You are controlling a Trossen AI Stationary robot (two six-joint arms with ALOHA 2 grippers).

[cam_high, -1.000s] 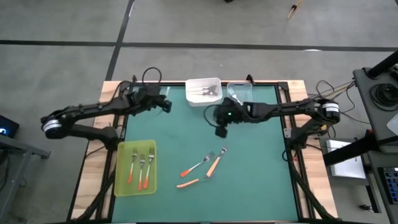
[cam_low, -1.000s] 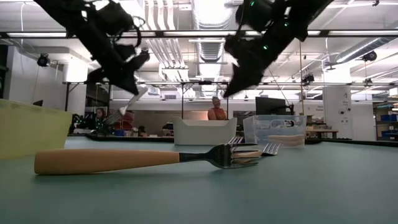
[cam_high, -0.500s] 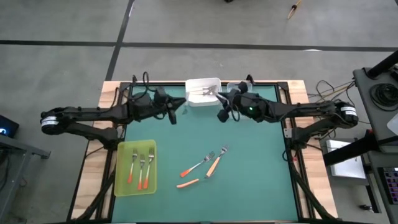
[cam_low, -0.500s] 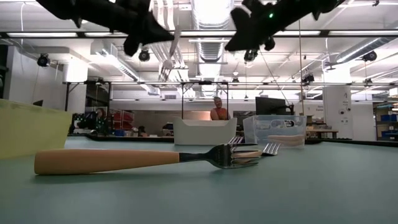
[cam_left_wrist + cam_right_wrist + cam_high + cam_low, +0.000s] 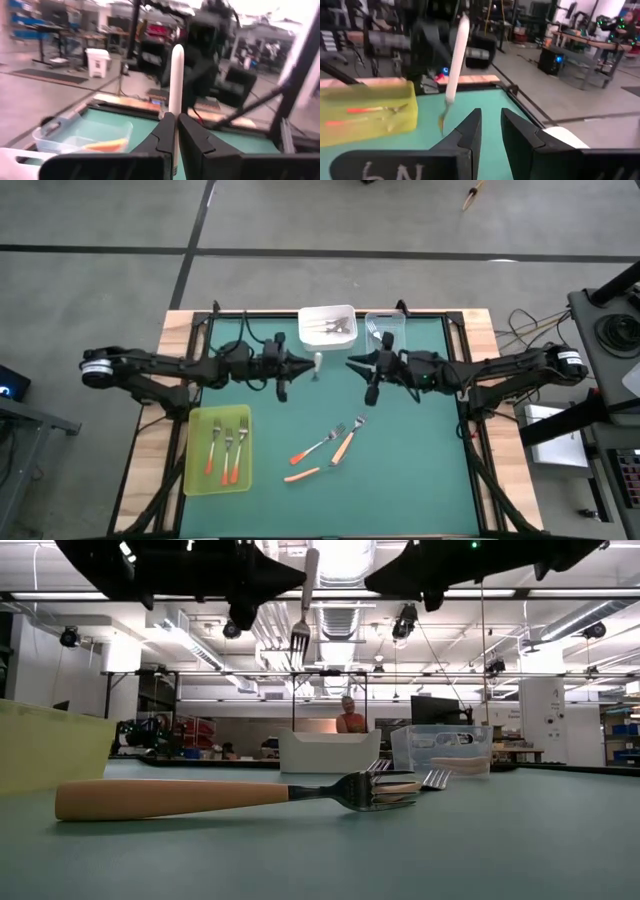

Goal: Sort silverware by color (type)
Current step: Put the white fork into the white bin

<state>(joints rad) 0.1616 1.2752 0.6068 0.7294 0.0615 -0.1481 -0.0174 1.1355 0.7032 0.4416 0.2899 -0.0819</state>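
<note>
Since 1 second ago, both our arms have swung to mid-table: our left gripper (image 5: 303, 366) stays clamped on a white-handled fork (image 5: 315, 364) held high, tines down, while our right gripper (image 5: 352, 364) faces it, fingers slightly apart, empty. 3 forks (image 5: 334, 442) lie on the mat.
</note>
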